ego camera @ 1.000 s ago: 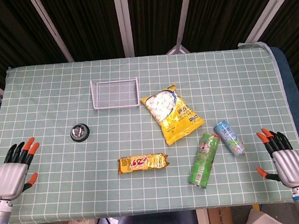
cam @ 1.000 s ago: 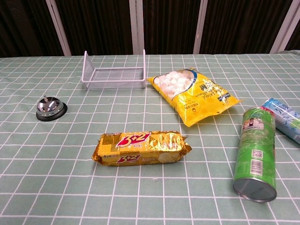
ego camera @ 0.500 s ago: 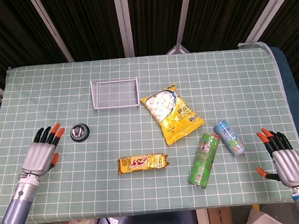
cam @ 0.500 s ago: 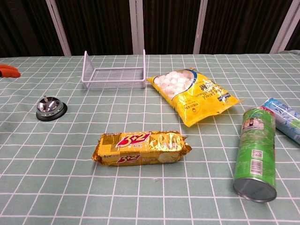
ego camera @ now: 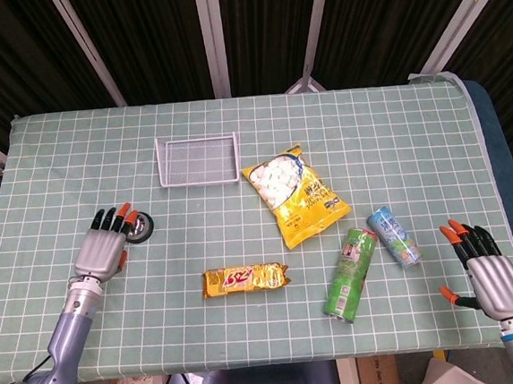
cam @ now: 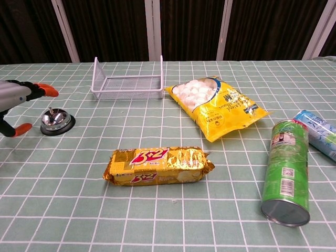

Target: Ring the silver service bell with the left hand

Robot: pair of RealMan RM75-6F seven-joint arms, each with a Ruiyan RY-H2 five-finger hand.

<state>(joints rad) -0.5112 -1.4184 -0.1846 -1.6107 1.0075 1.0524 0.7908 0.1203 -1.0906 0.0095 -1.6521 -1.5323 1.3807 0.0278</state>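
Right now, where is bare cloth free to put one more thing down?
The far strip behind the white wire basket is bare, as is the front left between the left hand and the gold biscuit pack. The yellow marshmallow bag and green can crowd the right.

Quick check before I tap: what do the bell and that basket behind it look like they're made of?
Service bell: looks like polished metal, a mirror-bright dome on a dark base, possibly plastic. Basket: appears to be fine wire mesh with a pale matte coating; you can see through its walls.

"3+2" on gold biscuit pack [cam: 159, 165]
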